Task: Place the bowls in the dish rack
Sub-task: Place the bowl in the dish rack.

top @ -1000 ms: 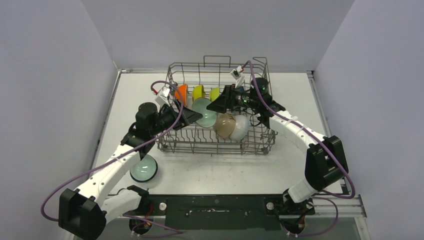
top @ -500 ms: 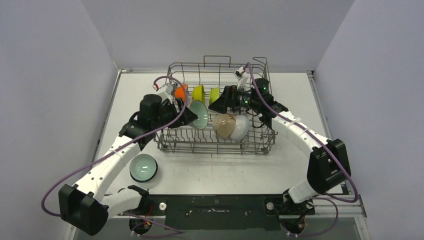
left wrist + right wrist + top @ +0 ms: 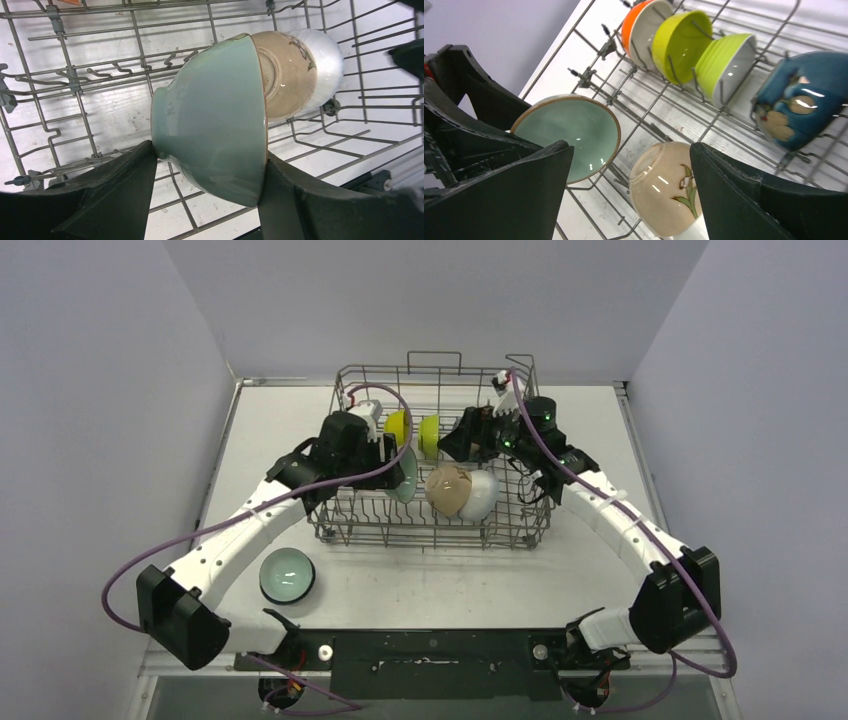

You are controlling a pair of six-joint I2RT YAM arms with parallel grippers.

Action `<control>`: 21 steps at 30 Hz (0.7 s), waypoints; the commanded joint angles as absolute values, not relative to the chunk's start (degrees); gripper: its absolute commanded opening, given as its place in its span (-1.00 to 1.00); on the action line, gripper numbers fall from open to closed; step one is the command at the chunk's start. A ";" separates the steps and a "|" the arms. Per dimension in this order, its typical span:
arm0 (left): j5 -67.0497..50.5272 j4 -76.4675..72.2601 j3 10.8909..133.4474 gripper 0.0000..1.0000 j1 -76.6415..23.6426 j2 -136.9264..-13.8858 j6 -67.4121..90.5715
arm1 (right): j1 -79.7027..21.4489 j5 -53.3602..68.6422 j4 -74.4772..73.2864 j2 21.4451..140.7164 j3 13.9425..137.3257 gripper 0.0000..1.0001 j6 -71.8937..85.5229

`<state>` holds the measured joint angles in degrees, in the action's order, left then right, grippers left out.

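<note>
Nearest: loose green bowl (image 3: 287, 575) upright on the table (image 3: 450, 570), well behind the left gripper, beside that arm's forearm and outside the dish rack (image 3: 430, 532). Same spot as 1 second ago.

Left gripper (image 3: 207, 156): clamped on the held green bowl (image 3: 215, 120), 1 finger at its foot end, 1 at its rim. Bowl tipped on edge, mouth turned toward the right gripper. It hangs over the rack floor among the tines; whether it touches the wire, cannot tell. Change since 1 second ago: this gripper has come down a little. The wrist was at the rack's left edge. It is now over the left half and hides the orange bowl in the top view.

Just past the left fingertips: beige bowl (image 3: 282, 75) on its side, foot toward the held bowl, white bowl (image 3: 325, 60) close behind it. Whether the held rim touches the beige bowl, cannot tell. Both unmoved.

Right gripper (image 3: 630, 147): jaws wide apart, nothing between them, hanging above the rack's right half. 1 second ago it sat closer to the beige bowl; it has since drawn back toward the far right corner.

Farthest: 4 bowls on edge between tines, beyond both grippers. Dark blue bowl (image 3: 799, 105) lies closest to the right gripper, then lime bowl (image 3: 724, 65), yellow bowl (image 3: 679, 42), and orange bowl (image 3: 634, 22) nearest the left wrist. No change in this row.
</note>
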<state>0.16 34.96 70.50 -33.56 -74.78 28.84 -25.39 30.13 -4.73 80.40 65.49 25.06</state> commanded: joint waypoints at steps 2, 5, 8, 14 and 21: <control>5.20 35.89 77.59 -0.67 -35.64 -77.16 26.61 | -24.69 21.94 -5.10 73.76 65.10 0.80 21.89; 7.30 37.77 79.42 -0.71 -36.54 -78.56 26.52 | -24.61 20.37 -5.94 72.52 64.80 0.80 20.98; 9.70 38.99 80.69 -0.75 -37.35 -79.00 26.31 | -24.46 19.64 -6.62 72.12 64.68 0.80 20.49; 12.32 39.67 81.36 -0.78 -38.39 -78.58 25.66 | -24.44 20.39 -6.69 72.57 64.60 0.80 20.13; 11.95 38.83 79.83 -0.08 -38.03 -76.72 25.47 | -24.66 26.64 -6.59 75.60 65.63 0.80 19.13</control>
<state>10.72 39.68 78.85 -38.22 -79.35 26.02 -24.77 22.35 -7.84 73.65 64.58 20.60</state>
